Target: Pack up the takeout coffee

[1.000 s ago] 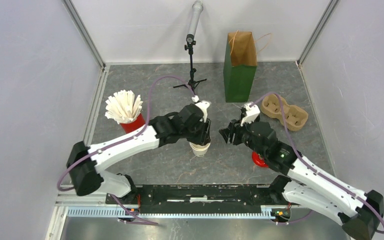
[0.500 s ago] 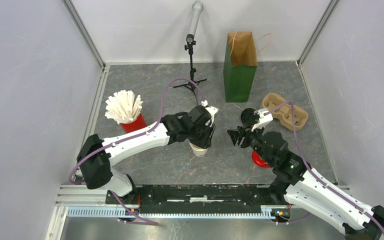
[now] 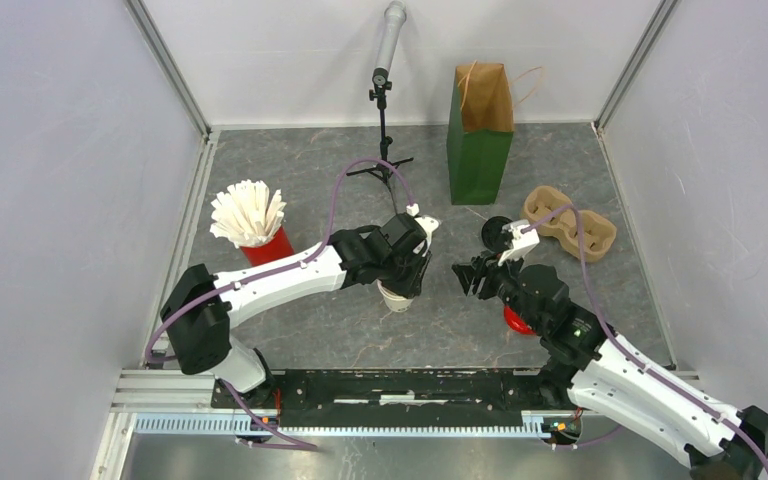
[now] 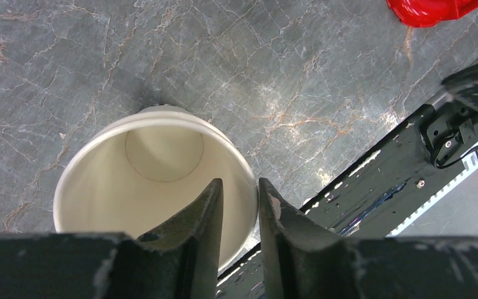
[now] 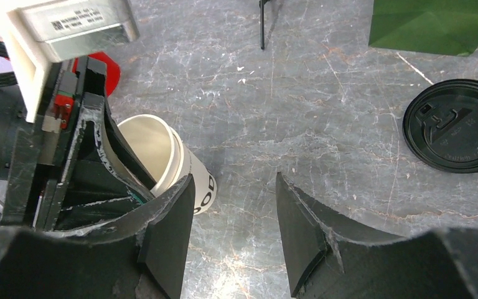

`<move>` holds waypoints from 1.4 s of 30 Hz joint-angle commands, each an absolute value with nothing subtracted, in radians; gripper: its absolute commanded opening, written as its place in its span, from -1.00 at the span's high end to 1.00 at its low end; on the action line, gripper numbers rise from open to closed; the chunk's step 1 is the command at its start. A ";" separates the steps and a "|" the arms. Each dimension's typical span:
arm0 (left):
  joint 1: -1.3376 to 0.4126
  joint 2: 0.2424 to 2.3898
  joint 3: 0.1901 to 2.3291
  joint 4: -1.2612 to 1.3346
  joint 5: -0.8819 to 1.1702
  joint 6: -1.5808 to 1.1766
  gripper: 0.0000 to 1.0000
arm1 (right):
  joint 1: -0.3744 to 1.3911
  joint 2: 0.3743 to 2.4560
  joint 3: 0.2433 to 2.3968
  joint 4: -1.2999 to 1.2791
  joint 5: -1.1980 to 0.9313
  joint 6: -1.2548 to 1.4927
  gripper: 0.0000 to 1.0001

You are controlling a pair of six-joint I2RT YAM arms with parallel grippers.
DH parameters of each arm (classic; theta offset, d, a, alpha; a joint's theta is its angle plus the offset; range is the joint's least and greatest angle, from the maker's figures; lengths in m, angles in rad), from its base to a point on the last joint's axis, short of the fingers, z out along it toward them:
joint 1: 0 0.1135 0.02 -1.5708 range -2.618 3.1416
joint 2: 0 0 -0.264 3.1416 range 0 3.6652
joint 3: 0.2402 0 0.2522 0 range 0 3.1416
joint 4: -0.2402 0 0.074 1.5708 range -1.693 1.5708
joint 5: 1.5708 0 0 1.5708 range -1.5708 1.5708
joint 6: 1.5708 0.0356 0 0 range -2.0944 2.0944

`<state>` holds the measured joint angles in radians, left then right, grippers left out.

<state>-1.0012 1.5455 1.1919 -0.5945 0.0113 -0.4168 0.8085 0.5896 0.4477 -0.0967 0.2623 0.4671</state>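
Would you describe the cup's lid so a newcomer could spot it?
Find the tall green bag at the back. In front of it, beside the brown cup carrier, lies the lid: the only flat, round black disc.

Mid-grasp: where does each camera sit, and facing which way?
Top external: above and behind, looking down at the grey table; left arm and right arm show.
Left wrist: straight down into the lidless cream paper cup; left pincer straddles its rim, still open.
Right wrist: forward and down at the cup, round black plastic lid, green paper bag; open right pincer shows.
All three share the cup.
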 commanded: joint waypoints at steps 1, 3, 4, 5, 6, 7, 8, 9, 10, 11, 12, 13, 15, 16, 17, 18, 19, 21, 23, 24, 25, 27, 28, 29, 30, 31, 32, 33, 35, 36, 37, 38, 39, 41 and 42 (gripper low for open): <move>-1.005 1.517 1.232 -0.561 0.037 -0.373 0.40 | 0.807 0.602 0.435 -0.038 0.245 0.481 -0.13; -1.005 1.510 1.231 -0.562 0.038 -0.373 0.54 | 0.807 0.607 0.436 -0.032 0.241 0.481 -0.13; -1.005 1.507 1.230 -0.561 0.037 -0.373 0.58 | 0.806 0.609 0.436 -0.029 0.239 0.481 -0.13; -1.005 1.504 1.230 -0.561 0.033 -0.372 0.59 | 0.807 0.612 0.436 -0.027 0.240 0.482 -0.13; -1.005 1.500 1.230 -0.561 0.028 -0.373 0.60 | 0.807 0.617 0.436 -0.022 0.238 0.481 -0.13; -1.005 1.498 1.230 -0.561 0.027 -0.373 0.56 | 0.807 0.622 0.435 -0.021 0.234 0.481 -0.13; -1.005 1.496 1.230 -0.561 0.027 -0.372 0.46 | 0.807 0.628 0.433 -0.021 0.229 0.481 -0.13; -1.005 1.494 1.232 -0.561 0.028 -0.372 0.44 | 0.807 0.635 0.433 -0.018 0.222 0.482 -0.13; -1.005 1.494 1.233 -0.561 0.030 -0.372 0.43 | 0.807 0.642 0.432 -0.016 0.215 0.484 -0.13; -1.005 1.495 1.236 -0.561 0.032 -0.373 0.42 | 0.807 0.647 0.430 -0.014 0.211 0.487 -0.13; -1.005 1.495 1.236 -0.560 0.033 -0.374 0.42 | 0.807 0.650 0.428 -0.011 0.206 0.489 -0.13; -1.005 1.496 1.239 -0.560 0.037 -0.374 0.44 | 0.807 0.652 0.425 -0.007 0.202 0.491 -0.13; -1.004 1.501 1.245 -0.561 0.043 -0.374 0.58 | 0.807 0.654 0.421 -0.008 0.199 0.491 -0.13; -1.005 1.504 1.246 -0.561 0.042 -0.374 0.68 | 0.807 0.655 0.420 -0.007 0.198 0.493 -0.13; -1.004 1.504 1.246 -0.561 0.043 -0.374 0.74 | 0.807 0.655 0.420 -0.007 0.197 0.493 -0.13; -1.005 1.506 1.246 -0.561 0.042 -0.373 0.82 | 0.807 0.657 0.418 -0.008 0.196 0.494 -0.13; -1.005 1.504 1.245 -0.561 0.041 -0.372 0.89 | 0.808 0.658 0.415 0.016 0.195 0.496 -0.13; -1.005 1.500 1.243 -0.561 0.037 -0.373 0.95 | 0.807 0.663 0.406 0.032 0.183 0.503 -0.13; -1.005 1.492 1.240 -0.561 0.028 -0.376 0.95 | 0.807 0.670 0.396 0.050 0.160 0.518 -0.13; -1.005 1.486 1.241 -0.560 0.022 -0.380 0.95 | 0.807 0.676 0.390 0.062 0.153 0.530 -0.14; -1.005 1.479 1.241 -0.560 0.016 -0.384 0.95 | 0.807 0.681 0.380 0.076 0.142 0.543 -0.14; -1.004 1.459 1.235 -0.547 0.004 -0.401 0.95 | 0.807 0.691 0.366 0.107 0.112 0.572 -0.14; -1.003 1.448 1.227 -0.534 0.004 -0.410 0.95 | 0.807 0.700 0.357 0.132 0.091 0.594 -0.13; -1.003 1.434 1.221 -0.520 0.003 -0.421 0.95 | 0.807 0.708 0.349 0.154 0.076 0.611 -0.13; -1.003 1.423 1.213 -0.504 0.003 -0.432 0.95 | 0.807 0.720 0.345 0.171 0.063 0.631 -0.13; -1.003 1.416 1.208 -0.494 0.004 -0.442 0.95 | 0.807 0.734 0.345 0.182 0.049 0.647 -0.12; -1.003 1.412 1.206 -0.489 0.003 -0.448 0.95 | 0.807 0.745 0.344 0.198 0.036 0.665 -0.12; -1.003 1.411 1.206 -0.489 0.003 -0.451 0.95 | 0.807 0.757 0.345 0.207 0.027 0.679 -0.11; -1.003 1.412 1.205 -0.490 0.003 -0.455 0.95 | 0.807 0.777 0.349 0.221 0.015 0.708 -0.11; -1.002 1.412 1.200 -0.489 0.003 -0.457 0.95 | 0.807 0.784 0.351 0.230 0.009 0.721 -0.10; -1.003 1.411 1.199 -0.489 0.004 -0.457 0.95 | 0.807 0.791 0.351 0.236 0.005 0.732 -0.09; -1.003 1.411 1.195 -0.489 0.004 -0.456 0.95 | 0.806 0.796 0.351 0.243 0.003 0.745 -0.09; -1.003 1.411 1.195 -0.489 0.003 -0.454 0.95 | 0.807 0.799 0.350 0.250 0.003 0.754 -0.09; -1.003 1.412 1.191 -0.489 0.002 -0.452 0.95 | 0.807 0.801 0.350 0.254 0.003 0.770 -0.08; -1.003 1.412 1.189 -0.489 0.003 -0.451 0.95 | 0.807 0.800 0.350 0.254 0.003 0.772 -0.08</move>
